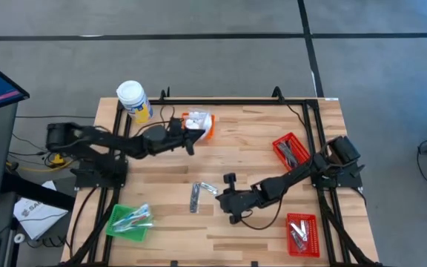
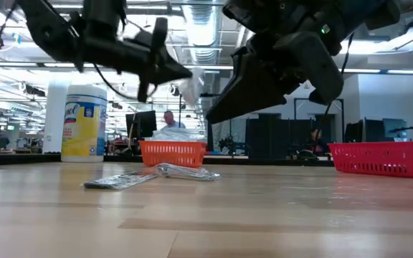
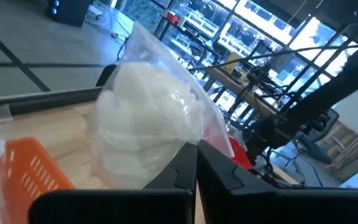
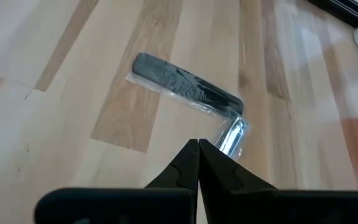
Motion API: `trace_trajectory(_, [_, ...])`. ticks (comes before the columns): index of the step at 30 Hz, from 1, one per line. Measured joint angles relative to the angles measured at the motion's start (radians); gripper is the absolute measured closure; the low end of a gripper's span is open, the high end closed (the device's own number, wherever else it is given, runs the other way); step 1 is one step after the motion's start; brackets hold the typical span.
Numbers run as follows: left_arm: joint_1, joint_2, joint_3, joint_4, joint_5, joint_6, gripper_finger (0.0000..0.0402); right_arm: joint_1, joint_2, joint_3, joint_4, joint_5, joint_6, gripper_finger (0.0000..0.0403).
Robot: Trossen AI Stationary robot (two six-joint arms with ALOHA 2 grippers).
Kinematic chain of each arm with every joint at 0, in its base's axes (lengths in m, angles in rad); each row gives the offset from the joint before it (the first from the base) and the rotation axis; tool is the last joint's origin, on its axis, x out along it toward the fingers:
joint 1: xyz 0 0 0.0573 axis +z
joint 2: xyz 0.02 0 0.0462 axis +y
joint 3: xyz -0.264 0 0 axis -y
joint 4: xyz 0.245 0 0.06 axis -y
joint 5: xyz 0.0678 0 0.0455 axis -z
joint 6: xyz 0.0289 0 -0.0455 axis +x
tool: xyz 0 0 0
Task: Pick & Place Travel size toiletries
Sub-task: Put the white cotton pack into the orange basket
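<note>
My left gripper is shut on a white lumpy clear-wrapped packet, which it holds in the air by the orange basket at the table's far side. In the low view the packet hangs above that basket, which has other white packets in it. My right gripper is shut with nothing in it. It hovers near the table's middle, pointing slantwise down at a dark sachet and a silvery sachet that lie flat on the wood. My left gripper pinches the packet's clear wrap between its two fingertips, at the packet's near lower edge. The fingers reach in about level from the table's left side. The packet sticks out beyond the fingertips, lifted clear of the table and the basket.
A big white-lidded jar with a yellow label stands at the far left corner. A green basket with items sits at the near left. Two red baskets sit on the right. Bare wood lies between them.
</note>
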Motion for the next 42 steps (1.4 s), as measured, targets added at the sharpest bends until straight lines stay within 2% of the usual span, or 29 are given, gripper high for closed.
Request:
trace_trajectory(6, [0.110, 0.172, 0.000, 0.143, 0.111, -0.059, 0.0401, 0.000, 0.000, 0.000, -0.005, -0.002, 0.000, 0.0403])
trace_trajectory(12, [0.196, 0.254, 0.012, 0.203, 0.189, -0.069, 0.0401, 0.000, 0.000, 0.000, -0.008, -0.002, 0.002, 0.0403])
trace_trajectory(28, [0.189, 0.290, 0.055, 0.218, 0.185, 0.050, 0.0401, -0.002, 0.000, 0.000, -0.009, -0.021, 0.009, 0.0403])
trace_trajectory(35, [0.207, 0.366, 0.057, 0.219, 0.181, 0.033, 0.0401, -0.002, 0.001, 0.000, -0.006, -0.021, 0.010, 0.0403])
trace_trajectory(42, [0.232, 0.451, 0.057, 0.286, 0.180, -0.011, 0.0401, -0.002, 0.001, 0.000, -0.008, -0.021, 0.010, 0.0403])
